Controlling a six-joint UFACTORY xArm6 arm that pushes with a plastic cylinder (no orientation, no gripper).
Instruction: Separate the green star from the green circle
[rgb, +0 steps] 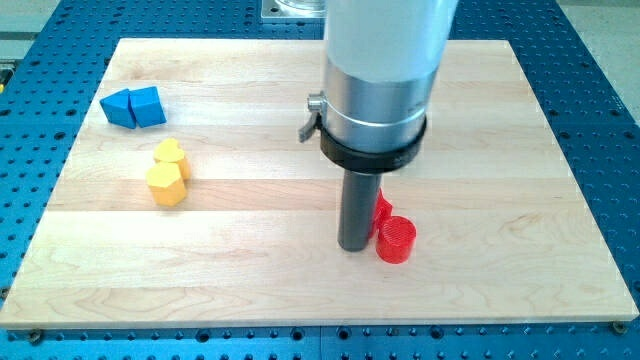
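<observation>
The arm drops in from twelve o'clock, a fat pale cylinder (388, 50) filling the top centre of the view, ringed by a metal collar with a black band beneath it. Out of that collar runs the straight dark rod, planted upright, and my tip (352, 247) sits on the wooden surface (250, 270) a little toward five o'clock from the board's middle. There is no hand on this arm, only the rod, so nothing stands apart, together or clamped on anything.

Right beside my tip, at its three o'clock, stands a red cylinder (396, 240), so close that I cannot tell whether it touches the rod or merely stands just beside it. Behind it, toward one o'clock from my tip, a second red block (382, 209) peeks out from behind the rod, and its shape is too hidden to call.

Count them up: two red blocks by the rod. Two yellow blocks out at nine o'clock from my tip, a yellow hexagon (166, 184) with a yellow heart (171, 155) touching it just above. Two blue blocks up at ten o'clock near the board's corner, a blue block (118, 108) with slanted faces and a blue triangle (147, 106), pressed side by side.

That is six blocks showing. The green star and the green circle do not appear anywhere in this view; whether the arm's wide body covers them I cannot tell.
</observation>
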